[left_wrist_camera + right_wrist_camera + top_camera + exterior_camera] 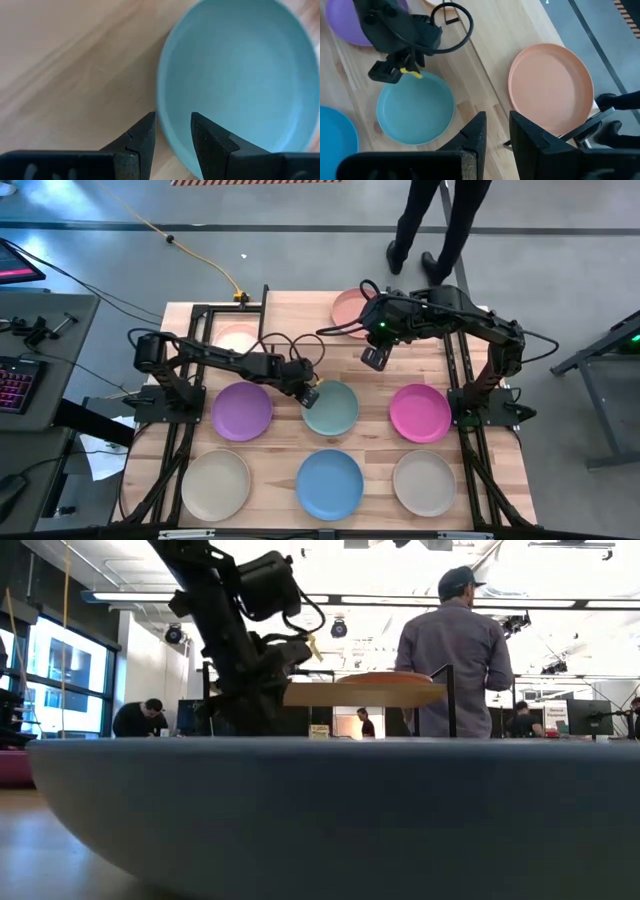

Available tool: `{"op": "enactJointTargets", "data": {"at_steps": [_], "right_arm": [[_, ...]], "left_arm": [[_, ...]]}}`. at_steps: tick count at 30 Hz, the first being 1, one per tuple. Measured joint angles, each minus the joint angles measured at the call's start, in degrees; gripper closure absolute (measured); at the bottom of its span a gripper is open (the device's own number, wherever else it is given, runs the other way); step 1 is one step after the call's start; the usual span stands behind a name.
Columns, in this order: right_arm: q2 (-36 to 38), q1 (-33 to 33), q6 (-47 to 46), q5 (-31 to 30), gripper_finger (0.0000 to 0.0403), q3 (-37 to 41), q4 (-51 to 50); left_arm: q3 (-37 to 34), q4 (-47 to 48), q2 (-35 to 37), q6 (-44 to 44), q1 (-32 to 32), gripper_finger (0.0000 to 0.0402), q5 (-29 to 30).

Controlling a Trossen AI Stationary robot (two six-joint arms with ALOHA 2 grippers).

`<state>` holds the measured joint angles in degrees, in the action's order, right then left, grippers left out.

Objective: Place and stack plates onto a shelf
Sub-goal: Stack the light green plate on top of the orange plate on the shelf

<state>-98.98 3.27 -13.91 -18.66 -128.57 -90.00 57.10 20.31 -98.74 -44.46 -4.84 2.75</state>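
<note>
I've got the left gripper (311, 395) down at the left rim of the teal plate (332, 409) in the middle of the overhead frame, fingers (142, 137) narrowly apart with the rim sitting between them. The right gripper (373, 358) hovers upper center, fingers slightly parted around nothing. One pale pink plate (551, 90) sits on the shelf (365, 693), upper middle.

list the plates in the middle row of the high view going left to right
round matte purple plate → round matte teal plate, with the left claw at its left rim → round matte magenta plate
</note>
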Motion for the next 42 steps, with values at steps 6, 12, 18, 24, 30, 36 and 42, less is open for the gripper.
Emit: {"op": "enactJointTargets", "data": {"at_steps": [6, 12, 18, 24, 30, 36, 42], "right_arm": [[-0.02, 0.00, 0.92, 0.16, 0.0338, 0.00, 0.00], [-0.02, 0.00, 1.37, 0.14, 0.0338, 0.02, 0.00], [-0.02, 0.00, 2.00, 0.20, 0.0338, 0.02, 0.00], [-0.02, 0.00, 1.99, 0.20, 0.0338, 0.02, 0.00], [-0.02, 0.00, 1.99, 0.21, 0.0338, 0.02, 0.00], [-0.02, 0.00, 1.99, 0.22, 0.0338, 0.02, 0.00], [-0.02, 0.00, 1.99, 0.22, 0.0338, 0.02, 0.00]], "left_arm": [[0.02, -0.93, -2.14, -1.40, 0.00, 0.0288, -0.25], [0.00, -1.16, -3.74, -1.90, 0.00, 0.0288, -0.64], [0.00, -1.28, -3.71, -1.93, -0.02, 0.0289, -0.64], [0.00, -1.15, -4.07, -1.93, -0.35, 0.0301, -0.64], [0.00, -1.09, -5.17, -1.93, -0.35, 0.0311, -0.79], [0.22, -1.13, -7.02, -1.93, -0.16, 0.0336, -0.88], [-0.01, -1.42, -5.61, -1.72, -0.13, 0.0389, -0.70]]}}
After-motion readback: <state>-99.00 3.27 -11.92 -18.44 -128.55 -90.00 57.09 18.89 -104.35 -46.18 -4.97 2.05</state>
